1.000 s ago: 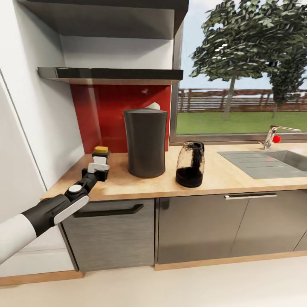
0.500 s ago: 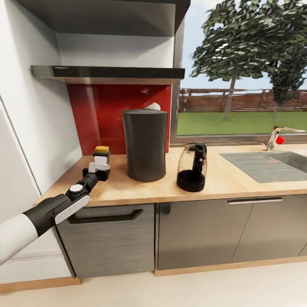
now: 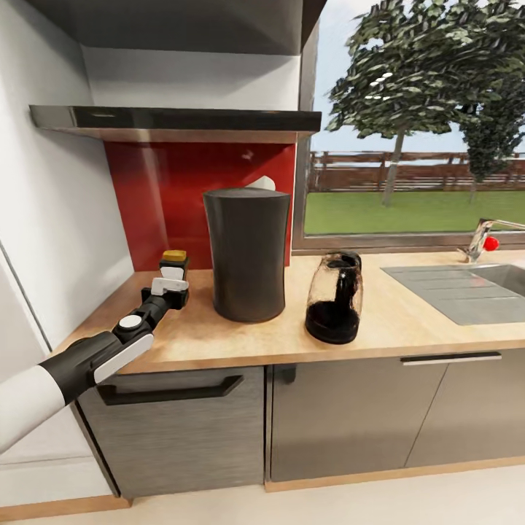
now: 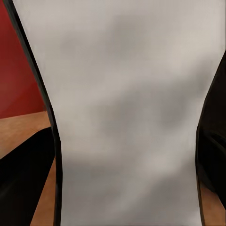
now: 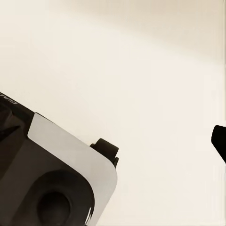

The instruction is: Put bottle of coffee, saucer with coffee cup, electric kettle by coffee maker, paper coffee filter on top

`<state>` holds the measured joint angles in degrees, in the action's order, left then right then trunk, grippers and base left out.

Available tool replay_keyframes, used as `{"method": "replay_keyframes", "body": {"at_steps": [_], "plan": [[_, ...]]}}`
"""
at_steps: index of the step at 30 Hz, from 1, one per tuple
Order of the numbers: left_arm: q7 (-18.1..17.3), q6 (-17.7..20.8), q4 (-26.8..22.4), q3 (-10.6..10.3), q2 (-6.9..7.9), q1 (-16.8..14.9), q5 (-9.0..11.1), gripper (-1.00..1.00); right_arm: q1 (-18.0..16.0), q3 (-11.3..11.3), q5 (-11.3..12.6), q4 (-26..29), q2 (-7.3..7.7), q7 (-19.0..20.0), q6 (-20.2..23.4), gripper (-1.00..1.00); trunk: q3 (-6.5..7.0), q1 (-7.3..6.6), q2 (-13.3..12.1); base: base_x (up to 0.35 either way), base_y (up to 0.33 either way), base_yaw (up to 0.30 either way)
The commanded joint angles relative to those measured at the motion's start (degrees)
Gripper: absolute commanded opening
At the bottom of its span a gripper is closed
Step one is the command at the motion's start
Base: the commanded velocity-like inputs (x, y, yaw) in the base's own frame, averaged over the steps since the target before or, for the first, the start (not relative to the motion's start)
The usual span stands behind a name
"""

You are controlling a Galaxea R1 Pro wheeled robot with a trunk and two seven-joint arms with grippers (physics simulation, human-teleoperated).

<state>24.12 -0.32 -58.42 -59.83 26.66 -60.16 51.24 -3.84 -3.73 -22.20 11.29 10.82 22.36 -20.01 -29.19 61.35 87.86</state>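
Left fingers [image 3: 173, 286] clamped on bottle of coffee [image 3: 173, 267]; white label [image 4: 127, 113] blank.

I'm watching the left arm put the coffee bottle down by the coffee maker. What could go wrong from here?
1. The left gripper closes around the bottle; pulling back before opening fully might tip it.
2. The bottle stands close to the coffee maker; a sideways swing could bump it and shake the white filter at its top.
3. The kettle stands near the countertop's front edge; a later reach might knock it.
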Motion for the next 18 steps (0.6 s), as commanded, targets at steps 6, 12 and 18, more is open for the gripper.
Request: {"method": "replay_keyframes", "body": {"at_steps": [6, 12, 18], "plan": [[0.45, -0.03, -0.04, -0.28, 0.06, -0.12, 0.27, -1.00, -0.03, -0.41, -0.30, -0.01, -0.01, 0.31, -0.20, 1.00, -0.07, 0.01, 0.04, 0.113, 0.000, 0.000], [0.45, -0.03, -0.03, -0.25, 0.06, -0.11, 0.26, -1.00, -0.03, -0.41, -0.30, 0.00, -0.01, 0.31, -0.20, 1.00, -0.07, 0.01, 0.04, 0.220, 0.000, 0.000], [0.42, -0.03, 0.03, -0.27, 0.06, -0.10, 0.26, -1.00, -0.03, -0.41, -0.30, 0.00, -0.01, 0.31, -0.20, 1.00, -0.07, 0.01, 0.04, 0.159, 0.000, 0.000]]}}
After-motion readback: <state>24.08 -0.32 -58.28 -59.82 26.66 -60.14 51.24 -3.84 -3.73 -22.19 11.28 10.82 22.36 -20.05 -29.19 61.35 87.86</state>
